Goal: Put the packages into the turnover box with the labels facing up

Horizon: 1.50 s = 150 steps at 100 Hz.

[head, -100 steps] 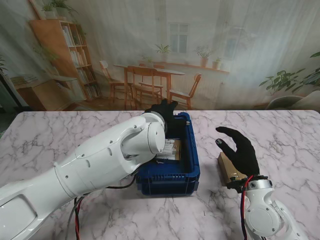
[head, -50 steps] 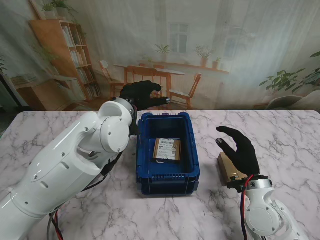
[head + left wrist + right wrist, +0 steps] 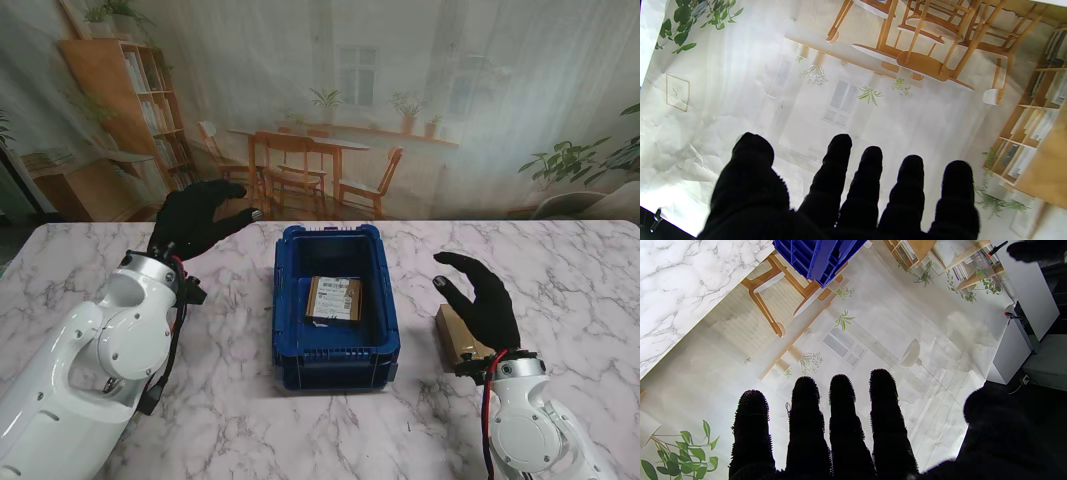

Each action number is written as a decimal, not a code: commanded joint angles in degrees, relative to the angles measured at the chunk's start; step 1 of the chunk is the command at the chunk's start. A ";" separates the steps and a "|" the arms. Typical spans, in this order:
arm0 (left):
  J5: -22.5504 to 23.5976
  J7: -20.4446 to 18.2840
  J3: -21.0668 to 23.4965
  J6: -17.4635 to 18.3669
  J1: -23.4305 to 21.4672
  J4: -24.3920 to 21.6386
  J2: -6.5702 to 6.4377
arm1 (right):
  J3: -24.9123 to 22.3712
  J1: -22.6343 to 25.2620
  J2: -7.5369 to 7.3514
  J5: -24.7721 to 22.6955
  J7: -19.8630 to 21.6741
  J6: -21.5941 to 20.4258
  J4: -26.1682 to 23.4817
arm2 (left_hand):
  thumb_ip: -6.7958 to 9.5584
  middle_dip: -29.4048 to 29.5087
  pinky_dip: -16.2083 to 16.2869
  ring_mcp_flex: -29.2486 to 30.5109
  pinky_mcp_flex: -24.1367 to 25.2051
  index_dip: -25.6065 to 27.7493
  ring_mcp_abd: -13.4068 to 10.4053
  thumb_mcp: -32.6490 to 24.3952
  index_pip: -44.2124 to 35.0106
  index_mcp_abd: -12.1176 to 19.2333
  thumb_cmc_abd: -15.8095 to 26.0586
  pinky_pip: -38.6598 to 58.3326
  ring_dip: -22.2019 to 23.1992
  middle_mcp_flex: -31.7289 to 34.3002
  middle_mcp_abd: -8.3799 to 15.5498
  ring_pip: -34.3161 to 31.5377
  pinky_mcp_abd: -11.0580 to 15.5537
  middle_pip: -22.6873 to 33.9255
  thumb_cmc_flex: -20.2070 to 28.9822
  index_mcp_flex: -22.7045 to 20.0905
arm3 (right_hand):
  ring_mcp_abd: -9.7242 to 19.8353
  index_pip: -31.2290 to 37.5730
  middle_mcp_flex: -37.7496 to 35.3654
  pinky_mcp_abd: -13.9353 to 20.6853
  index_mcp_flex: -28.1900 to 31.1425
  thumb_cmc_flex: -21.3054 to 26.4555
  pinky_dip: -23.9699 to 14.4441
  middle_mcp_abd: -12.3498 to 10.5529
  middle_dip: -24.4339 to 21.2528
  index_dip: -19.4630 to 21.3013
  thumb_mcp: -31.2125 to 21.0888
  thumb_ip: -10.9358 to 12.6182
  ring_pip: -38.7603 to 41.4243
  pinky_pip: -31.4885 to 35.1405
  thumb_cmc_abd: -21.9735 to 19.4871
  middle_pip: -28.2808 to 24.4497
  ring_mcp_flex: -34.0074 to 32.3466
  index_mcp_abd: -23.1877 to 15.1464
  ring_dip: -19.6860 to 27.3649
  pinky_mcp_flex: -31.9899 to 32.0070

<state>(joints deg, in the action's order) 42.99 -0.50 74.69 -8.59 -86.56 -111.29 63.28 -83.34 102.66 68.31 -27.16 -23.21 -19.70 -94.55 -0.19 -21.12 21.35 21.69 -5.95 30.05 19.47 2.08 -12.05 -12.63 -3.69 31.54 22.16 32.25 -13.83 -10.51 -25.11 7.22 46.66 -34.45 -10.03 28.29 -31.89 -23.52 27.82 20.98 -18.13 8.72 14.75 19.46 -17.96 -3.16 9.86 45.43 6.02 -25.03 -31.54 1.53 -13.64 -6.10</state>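
Stand view: the blue turnover box [image 3: 337,300] sits mid-table. One package [image 3: 334,297] lies flat on its floor, white label up. My left hand [image 3: 196,220] is off to the left of the box, raised, fingers spread, holding nothing. My right hand [image 3: 481,300] is on the right side, also spread and empty, hovering over a second package [image 3: 456,338], a small brown carton on the marble table [image 3: 560,280], well apart from the box wall. I cannot see any label on it from here; the hand covers much of it.

Left wrist view: only my fingers [image 3: 907,186] and the printed backdrop, so the palm looks away from the table. Nothing in grip.

Right wrist view: fingers [image 3: 840,413] straight and apart, box corner [image 3: 820,256] and table edge visible, carton not in view.

Judgement: the carton looks stiff, light, w/ smooth cardboard faces, prob. a bit slippery. I would take it across the two long sides, thumb opposite the fingers, and check the label side before putting it in.
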 commanded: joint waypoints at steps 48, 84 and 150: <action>-3.26 10.43 1.22 2.28 -7.06 13.40 1.66 | 0.30 -0.28 0.05 -0.74 -0.28 1.20 0.59 | -0.79 -2.50 2.01 2.80 0.42 1.83 0.37 -0.27 -1.09 -2.04 2.80 4.09 2.43 3.26 -0.05 -2.64 1.35 0.54 1.94 -1.87 | -0.22 -1.48 1.74 0.20 0.54 -0.63 -0.68 -0.08 0.00 0.67 -0.63 0.87 -1.04 -0.97 0.96 0.47 0.25 -1.21 -0.84 0.20; -5.19 11.28 -0.52 3.00 -5.63 17.68 1.93 | -0.36 1.12 -0.47 -4.35 -0.36 5.28 -0.06 | -0.71 -3.05 2.48 2.67 1.03 1.59 0.09 -0.22 -0.09 -2.08 3.49 6.35 3.26 2.16 0.17 -2.99 1.97 0.72 1.97 0.17 | -0.10 -2.27 6.05 1.26 -3.42 -1.41 -0.62 0.04 -0.13 0.70 -2.11 0.89 -1.98 -2.13 6.13 1.02 2.94 -0.23 -0.50 1.51; -4.13 9.83 0.19 3.04 -7.97 15.94 1.51 | 2.82 3.07 -3.27 -22.29 2.91 30.16 2.08 | -0.74 -2.70 2.01 2.38 1.43 1.25 -0.08 -0.20 0.12 -1.88 3.85 6.12 3.33 1.84 0.19 -2.59 1.97 0.57 2.09 0.25 | -1.31 -9.66 22.00 0.91 -20.24 -17.54 -4.75 0.68 -0.18 1.07 -18.59 -4.11 -2.71 -6.76 20.98 -2.26 7.79 3.56 -0.59 2.01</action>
<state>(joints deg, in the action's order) 39.08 10.24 75.14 -5.52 -94.50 -95.10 64.78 -81.52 105.61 64.86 -49.51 -20.28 8.92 -93.48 -0.20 -23.29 23.32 24.50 -5.74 31.49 19.62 1.89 -12.79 -13.83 -2.86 36.36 24.92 34.38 -13.98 -12.60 -24.54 7.26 47.51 -35.27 -10.28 21.09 -11.81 -23.23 10.86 7.62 -21.66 8.72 14.45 20.78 -34.27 -5.50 8.39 38.42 24.82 -25.13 -24.20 1.62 -14.00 -3.93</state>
